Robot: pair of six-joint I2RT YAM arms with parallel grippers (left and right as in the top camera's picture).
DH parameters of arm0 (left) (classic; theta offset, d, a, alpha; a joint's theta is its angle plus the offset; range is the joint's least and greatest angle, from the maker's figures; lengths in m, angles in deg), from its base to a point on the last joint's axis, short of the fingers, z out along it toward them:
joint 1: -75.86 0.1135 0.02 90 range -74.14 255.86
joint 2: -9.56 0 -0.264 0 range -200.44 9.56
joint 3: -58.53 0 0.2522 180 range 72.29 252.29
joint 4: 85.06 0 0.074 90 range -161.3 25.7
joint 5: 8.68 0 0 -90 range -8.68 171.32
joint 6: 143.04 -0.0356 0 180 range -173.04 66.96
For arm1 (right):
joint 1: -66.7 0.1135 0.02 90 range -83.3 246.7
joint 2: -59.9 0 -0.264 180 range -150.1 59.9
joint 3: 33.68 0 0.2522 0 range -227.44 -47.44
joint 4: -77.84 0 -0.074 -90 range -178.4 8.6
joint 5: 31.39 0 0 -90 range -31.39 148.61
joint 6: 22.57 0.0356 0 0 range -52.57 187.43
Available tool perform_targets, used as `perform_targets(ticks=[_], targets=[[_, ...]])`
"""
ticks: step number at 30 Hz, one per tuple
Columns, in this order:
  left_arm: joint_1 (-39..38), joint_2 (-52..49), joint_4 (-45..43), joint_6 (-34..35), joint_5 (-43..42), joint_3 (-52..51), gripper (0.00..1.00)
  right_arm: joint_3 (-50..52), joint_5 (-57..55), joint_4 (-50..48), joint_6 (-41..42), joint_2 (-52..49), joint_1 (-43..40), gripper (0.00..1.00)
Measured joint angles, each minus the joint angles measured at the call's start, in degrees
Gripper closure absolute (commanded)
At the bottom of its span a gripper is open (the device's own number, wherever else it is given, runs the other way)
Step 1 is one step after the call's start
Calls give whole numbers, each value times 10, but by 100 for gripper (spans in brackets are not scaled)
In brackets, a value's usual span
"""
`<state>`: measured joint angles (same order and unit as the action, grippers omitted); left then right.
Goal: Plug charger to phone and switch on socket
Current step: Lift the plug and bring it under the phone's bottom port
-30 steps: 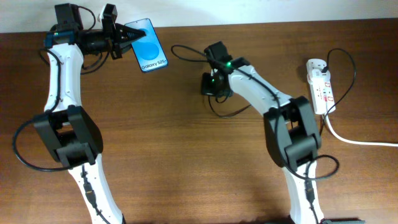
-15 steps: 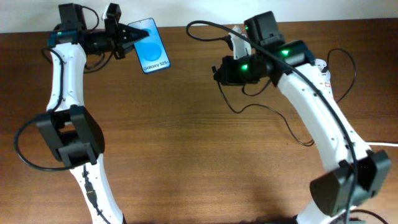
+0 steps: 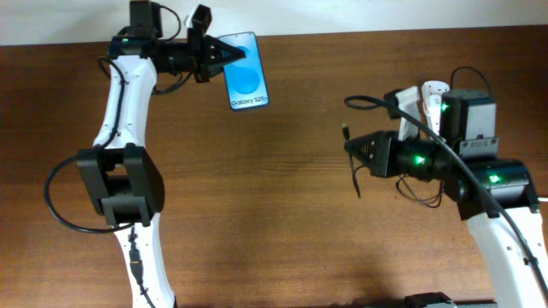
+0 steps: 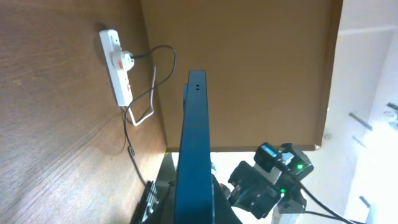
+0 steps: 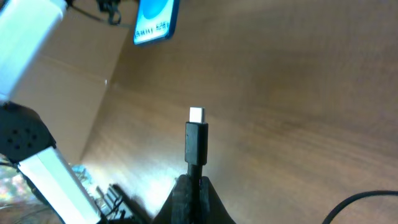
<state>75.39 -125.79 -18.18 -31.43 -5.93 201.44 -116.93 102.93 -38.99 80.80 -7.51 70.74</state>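
Note:
My left gripper (image 3: pixel 221 55) is shut on the phone (image 3: pixel 245 70), holding it above the table's back edge with its blue screen up. In the left wrist view the phone (image 4: pixel 193 143) shows edge-on between the fingers (image 4: pixel 186 202). My right gripper (image 3: pixel 358 151) is shut on the charger (image 3: pixel 346 132), a thin black cable whose plug tip points to the back. In the right wrist view the plug (image 5: pixel 196 134) stands out of the shut jaws (image 5: pixel 194 183), with the phone (image 5: pixel 155 22) far ahead. The socket (image 4: pixel 116 65) lies at the right back, partly hidden behind the right arm in the overhead view (image 3: pixel 432 91).
The black cable (image 3: pixel 419 192) loops under the right arm. A black lead (image 4: pixel 146 93) runs from the plug in the socket. The brown table (image 3: pixel 282 222) spans between the arms, with a wall along the back edge.
The left arm has carried the phone to the right. The right arm has swung from the table's middle back to the right and lifted the charger plug, which now points to the back.

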Motion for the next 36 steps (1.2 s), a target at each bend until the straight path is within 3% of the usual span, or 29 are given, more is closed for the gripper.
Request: perform_targets(ticks=[9,17,24,27,36], targets=[[-59,0,25,-10,3,0,100,103,67,-62,19,2,0,96],[-151,0,21,27,87,0,100,129,59,-104,36,10,9,96],[-150,0,16,48,96,0,100,192,-87,-256,194,61,133,96],[-150,0,-34,55,83,0,100,192,-114,-279,243,55,137,96],[-150,0,-58,124,76,0,100,192,-124,-306,272,35,137,96]])
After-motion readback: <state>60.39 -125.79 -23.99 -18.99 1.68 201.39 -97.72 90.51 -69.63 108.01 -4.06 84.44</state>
